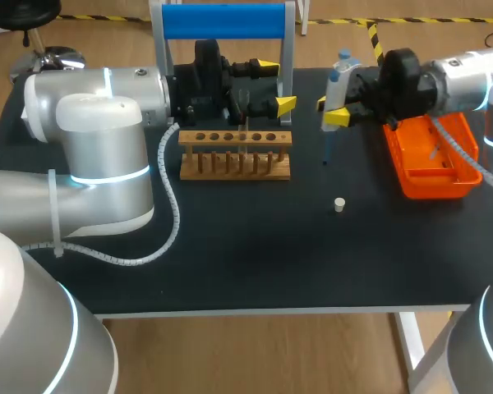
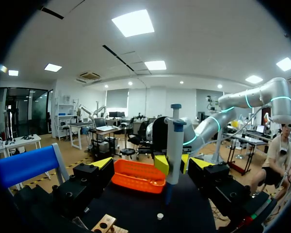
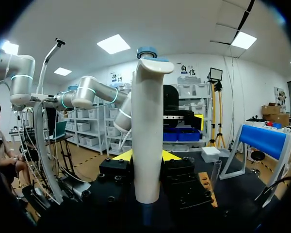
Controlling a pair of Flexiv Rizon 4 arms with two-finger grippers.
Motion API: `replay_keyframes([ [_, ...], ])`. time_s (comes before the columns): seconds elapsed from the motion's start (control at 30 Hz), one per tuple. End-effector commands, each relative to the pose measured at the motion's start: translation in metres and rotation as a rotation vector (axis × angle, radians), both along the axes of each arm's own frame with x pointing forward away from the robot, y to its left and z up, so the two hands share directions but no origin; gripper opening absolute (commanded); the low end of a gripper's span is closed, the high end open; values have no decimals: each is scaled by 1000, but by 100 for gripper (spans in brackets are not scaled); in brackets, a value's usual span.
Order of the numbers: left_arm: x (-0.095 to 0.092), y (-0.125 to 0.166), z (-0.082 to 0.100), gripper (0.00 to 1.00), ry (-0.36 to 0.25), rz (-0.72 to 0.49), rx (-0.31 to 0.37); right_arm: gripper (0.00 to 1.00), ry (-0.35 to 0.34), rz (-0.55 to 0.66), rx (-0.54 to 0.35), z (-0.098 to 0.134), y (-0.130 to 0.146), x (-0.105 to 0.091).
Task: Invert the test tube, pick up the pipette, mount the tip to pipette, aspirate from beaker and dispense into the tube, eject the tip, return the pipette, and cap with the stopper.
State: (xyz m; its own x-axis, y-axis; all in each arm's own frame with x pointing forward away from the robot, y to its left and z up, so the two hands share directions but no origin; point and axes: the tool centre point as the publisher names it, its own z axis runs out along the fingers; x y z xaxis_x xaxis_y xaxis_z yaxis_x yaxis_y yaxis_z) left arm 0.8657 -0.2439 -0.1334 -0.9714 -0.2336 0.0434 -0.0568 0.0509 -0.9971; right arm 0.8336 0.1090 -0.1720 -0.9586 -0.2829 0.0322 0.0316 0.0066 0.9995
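My right gripper (image 1: 329, 109) is shut on the white pipette (image 1: 338, 82), held upright above the table right of the wooden rack (image 1: 235, 154). The blue-capped pipette (image 3: 148, 131) stands between its yellow fingers (image 3: 121, 156), and its thin lower end (image 1: 325, 152) hangs over the table. My left gripper (image 1: 277, 84) stands wide open behind the rack with nothing between its fingers, facing the pipette (image 2: 174, 145). A clear glass tube (image 3: 215, 175) stands at the rack (image 3: 205, 183). The small white stopper (image 1: 339, 204) lies on the table in front of the pipette. No beaker is in view.
An orange tray (image 1: 431, 160) sits at the right, under my right arm. A stand with a blue top bar (image 1: 224, 20) rises behind the rack, around my left gripper. The black table's front half holds only the stopper.
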Motion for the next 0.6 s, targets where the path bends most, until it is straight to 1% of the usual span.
replay_keyframes([
  [0.03, -1, -2, -1, 100, -2, 6, -3, 0, 1, 11, -4, -6, 13, 4],
  [0.3, -1, -2, -1, 100, -2, 6, -3, 0, 1, 22, -20, -13, 34, 8],
  [0.6, -1, -2, -1, 100, -2, 6, -3, 0, -2, 30, -26, -12, 54, 12],
])
